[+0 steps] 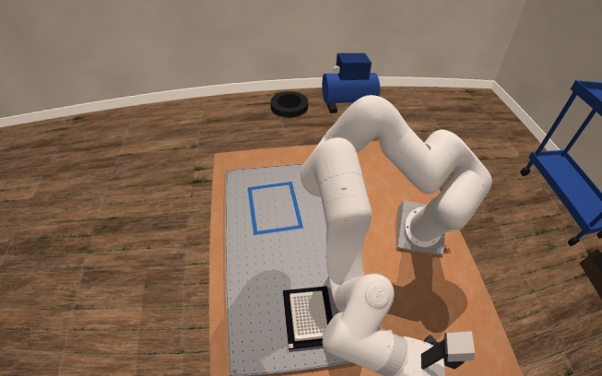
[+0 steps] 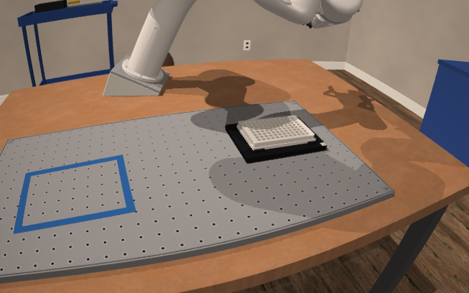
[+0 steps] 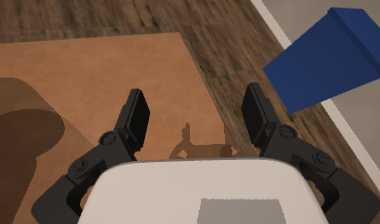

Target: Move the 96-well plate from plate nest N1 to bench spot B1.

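You see the 96-well plate flat and right way up in the black plate nest N1, on the grey deck. The gripper is not over it: it hangs past the nest, above the table corner near the blue box, fingers fully wide w/ nothing between. Taped outline B1 lies well apart from the nest, at the deck's other end.

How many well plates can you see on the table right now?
1. The white 96-well plate sits in the black plate nest at the deck's right end in the exterior view, opposite the blue taped outline. The arm hides part of the deck from above.
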Motion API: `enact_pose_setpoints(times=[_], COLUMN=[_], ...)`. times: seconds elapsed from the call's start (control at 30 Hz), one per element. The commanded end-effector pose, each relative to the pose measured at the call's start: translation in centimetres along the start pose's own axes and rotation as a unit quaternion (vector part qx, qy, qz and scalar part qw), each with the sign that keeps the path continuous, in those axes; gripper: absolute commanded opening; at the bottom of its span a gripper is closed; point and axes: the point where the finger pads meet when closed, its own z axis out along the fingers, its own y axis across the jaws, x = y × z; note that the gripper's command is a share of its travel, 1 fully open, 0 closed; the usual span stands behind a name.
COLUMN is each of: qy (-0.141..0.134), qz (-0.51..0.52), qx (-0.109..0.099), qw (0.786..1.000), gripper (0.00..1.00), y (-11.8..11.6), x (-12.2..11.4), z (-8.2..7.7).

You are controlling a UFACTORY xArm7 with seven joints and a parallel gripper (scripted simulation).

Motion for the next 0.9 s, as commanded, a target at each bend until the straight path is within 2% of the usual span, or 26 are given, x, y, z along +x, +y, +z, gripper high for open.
enact_pose_setpoints(times=[0.0, 0.53, 0.63, 0.7, 0.8, 0.87], qy=[-0.001, -0.001, -0.046, -0.046, -0.09, -0.09], qz=[-0.001, -0.001, 0.009, 0.009, 0.022, 0.022], qx=[0.0, 0.0, -0.011, -0.011, -0.022, -0.022], qw=[1.0, 1.0, 0.999, 0.999, 0.995, 0.995], gripper=[1.0, 1.0, 1.0, 1.0, 1.0, 1.0], y=[0.1, 0.1, 0.5, 0.6, 0.9, 1.0], x=[0.1, 0.1, -0.1, -0.1, -0.3, -0.4], z=[0.0, 0.0, -1.5, -2.1, -3.5, -4.0])
